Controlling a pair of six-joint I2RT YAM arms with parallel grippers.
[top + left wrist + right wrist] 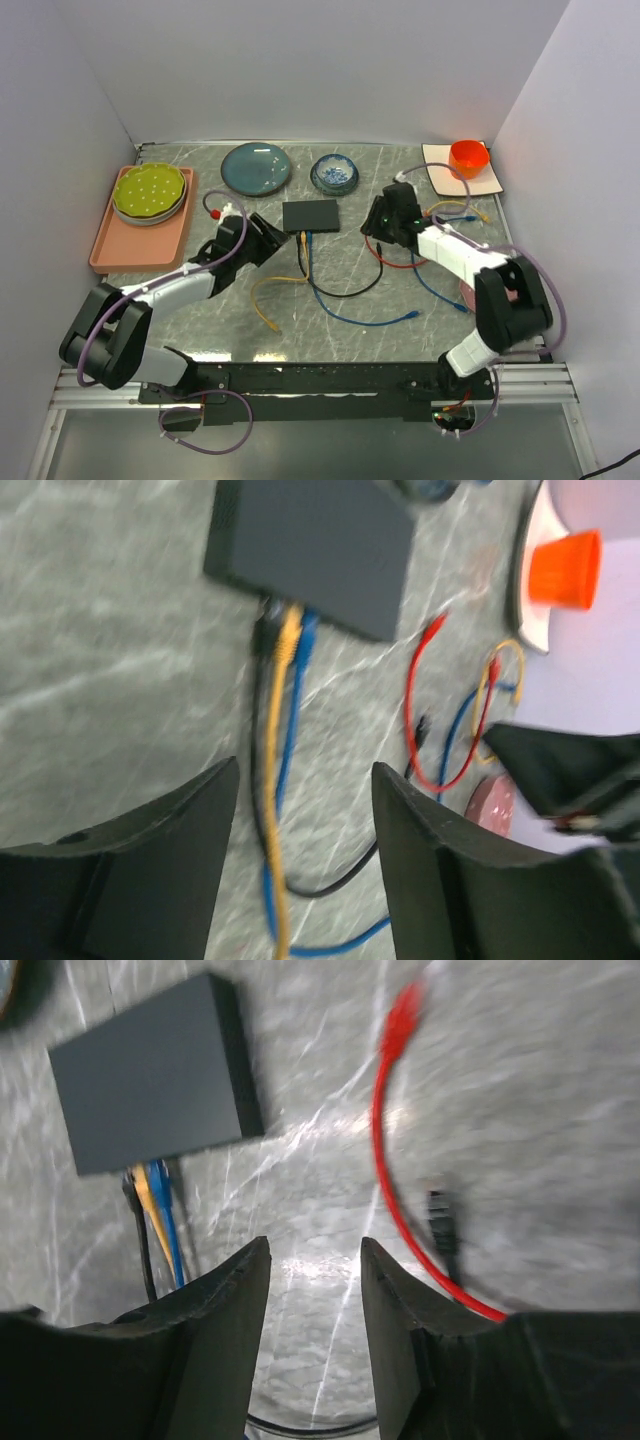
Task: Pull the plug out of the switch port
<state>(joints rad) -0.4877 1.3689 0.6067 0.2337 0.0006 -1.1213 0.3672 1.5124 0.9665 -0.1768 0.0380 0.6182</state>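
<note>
The switch (311,215) (310,550) (150,1075) is a flat black box lying mid-table. Three plugs sit in its near edge, black, yellow (287,640) and blue (160,1182), and their cables trail toward me. My left gripper (268,236) (305,780) hovers open just left of and nearer than the switch; the plugged cables run on the table beneath the gap between its fingers, untouched. To the right of the switch my right gripper (381,225) (315,1250) stands open over bare table with nothing between its fingers. A loose red cable (385,1130) and a loose black plug (443,1215) lie beside it.
A pink tray (120,250) holding a green plate stands at the left. A blue-grey plate (256,167) and a small blue bowl (334,173) sit behind the switch. An orange cup (469,157) (567,570) rests on a white plate at back right. Loose cables (455,212) lie at the right.
</note>
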